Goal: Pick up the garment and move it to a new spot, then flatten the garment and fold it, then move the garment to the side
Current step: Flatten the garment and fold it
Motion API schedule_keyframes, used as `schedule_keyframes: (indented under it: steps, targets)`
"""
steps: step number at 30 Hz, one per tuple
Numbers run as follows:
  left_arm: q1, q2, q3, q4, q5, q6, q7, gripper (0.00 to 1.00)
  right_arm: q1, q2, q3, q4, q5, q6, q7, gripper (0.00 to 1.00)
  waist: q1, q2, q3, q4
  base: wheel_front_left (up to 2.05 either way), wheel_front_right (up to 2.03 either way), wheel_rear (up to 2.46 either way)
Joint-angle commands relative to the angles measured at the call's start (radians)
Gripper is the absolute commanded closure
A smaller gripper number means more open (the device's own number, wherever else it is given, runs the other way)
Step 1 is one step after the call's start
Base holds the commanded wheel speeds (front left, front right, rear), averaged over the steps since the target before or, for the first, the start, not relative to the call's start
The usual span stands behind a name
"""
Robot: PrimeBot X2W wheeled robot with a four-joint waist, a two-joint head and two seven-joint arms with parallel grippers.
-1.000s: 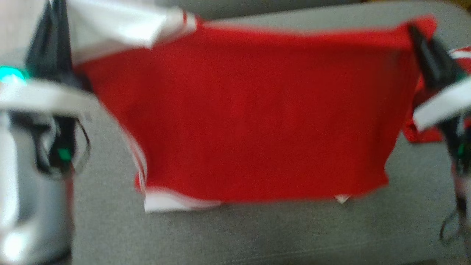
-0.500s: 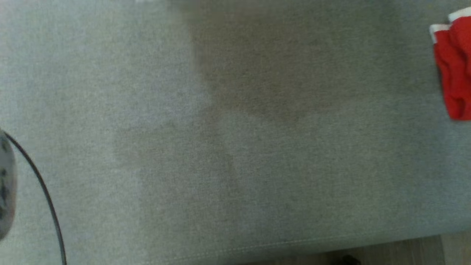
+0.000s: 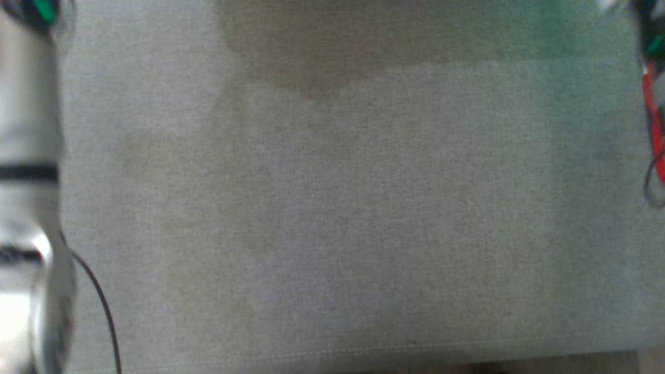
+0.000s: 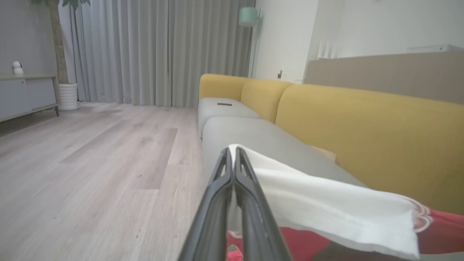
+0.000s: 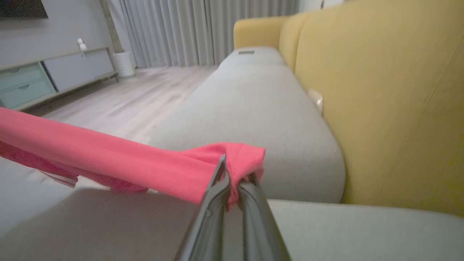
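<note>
- Garment (image 4: 326,203), red w/ a white part, is up off the grey seat (image 5: 253,101) of the sofa, pinched at two spots, one per arm.
- Left gripper (image 4: 232,152): fingers pressed together on the white fabric. You see cloth poking past the tips and draping off to the right in the left wrist view, w/ red below it.
- Right gripper (image 5: 232,175): jaws closed tight on a bunched red edge. The rest runs as a taut band to the left in the right wrist view, w/ its shadow on the seat underneath.
- Head view is blurry: bare grey cushion, left forearm (image 3: 26,156) along the left edge w/ a thin black cable (image 3: 98,296) next to it. Right arm (image 3: 649,31) sits at the top right corner, w/ a red sliver just below.
- Bkgd: yellow backrest (image 4: 362,119), wood floor (image 4: 90,163), grey curtains (image 4: 145,50).
- Small pale thing (image 5: 316,98) at the seat/backrest seam; can't tell what it is.
</note>
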Motion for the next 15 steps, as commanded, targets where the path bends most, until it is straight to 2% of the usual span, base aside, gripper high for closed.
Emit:
schedule_keyframes:
  steps: [1,8,15]
  targets:
    - [-0.017,0.055,0.021,-0.041,-0.004,0.003,-0.012,1.00,-0.001,-0.014,0.001,-0.020,0.014,-0.001,0.006,1.00,-0.0001,0.0000,-0.005,0.004,0.00,0.00,0.00]
    - [0.314,0.086,-0.013,-0.177,-0.006,0.003,-0.012,1.00,0.177,-0.111,0.203,-0.110,0.155,-0.001,0.113,1.00,-0.0001,0.0000,-0.073,0.015,0.00,0.00,0.00]
    - [0.607,0.146,-0.047,-0.308,-0.022,0.002,-0.012,1.00,0.309,-0.235,0.362,-0.235,0.241,-0.001,0.154,1.00,-0.0001,0.0000,-0.163,0.020,0.00,0.00,0.00]
